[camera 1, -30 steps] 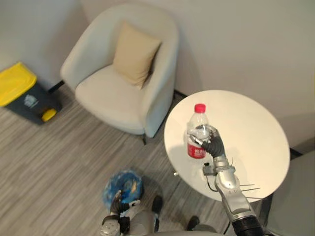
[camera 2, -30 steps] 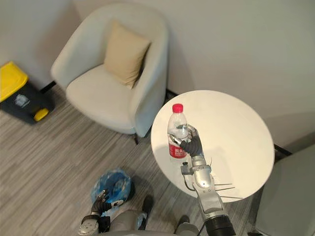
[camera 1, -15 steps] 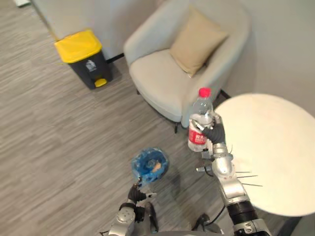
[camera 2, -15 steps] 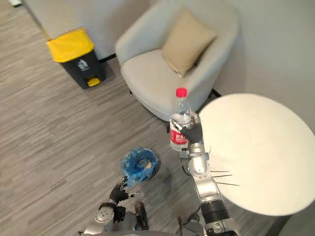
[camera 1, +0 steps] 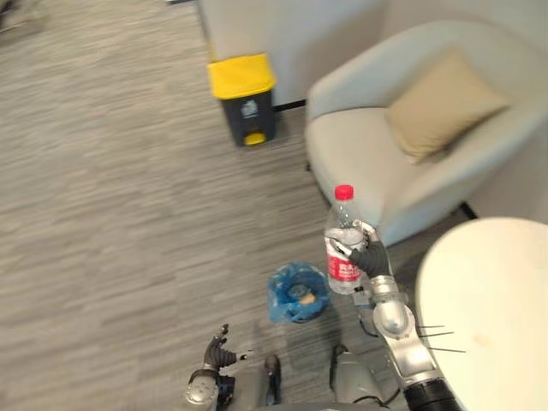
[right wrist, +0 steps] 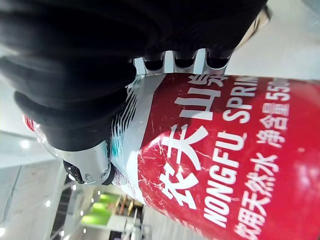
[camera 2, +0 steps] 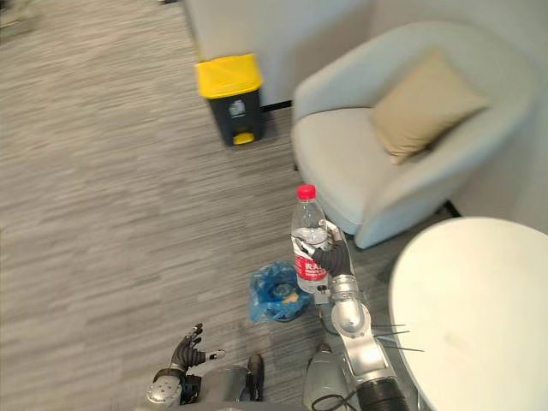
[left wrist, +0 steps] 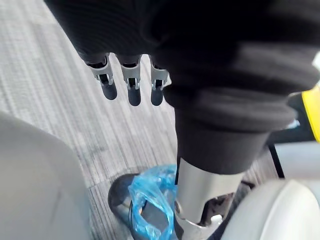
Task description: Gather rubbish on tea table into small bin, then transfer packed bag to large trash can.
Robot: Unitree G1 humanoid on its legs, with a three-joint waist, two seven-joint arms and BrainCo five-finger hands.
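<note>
Left hand [camera 1: 214,351] hung well above the floor [camera 1: 128,214], empty, fingers [left wrist: 132,87] straight and spread, thumb out to the side. Nothing touched it.

Large trash can [camera 1: 243,98] stood far back on the floor: dark body, yellow lid shut, well apart from everything else.

Small bin [camera 1: 297,294] sat on the floor ahead of the robot and between its two arms, lined with a blue bag [left wrist: 150,200]. The bag mouth was open, with a tan scrap inside.

Bottle [camera 1: 343,244] was held upright in the air, off the bench. It had a clear body, a red cap on top and a red label round the lower half. In the head views its base showed just beside the bin's right rim. Couldn't tell whether it was over the bin or short of it.

Right hand [camera 1: 370,258] gripped the bottle at label height, fingers [right wrist: 185,61] curled round the body and thumb on the other side. Firm wrap.

Pale armchair [camera 1: 360,154] stood behind the bottle, with a tan cushion [camera 1: 443,103] leaning on its backrest.

Round white bench [camera 1: 488,300] was at far right, beside the right arm.
</note>
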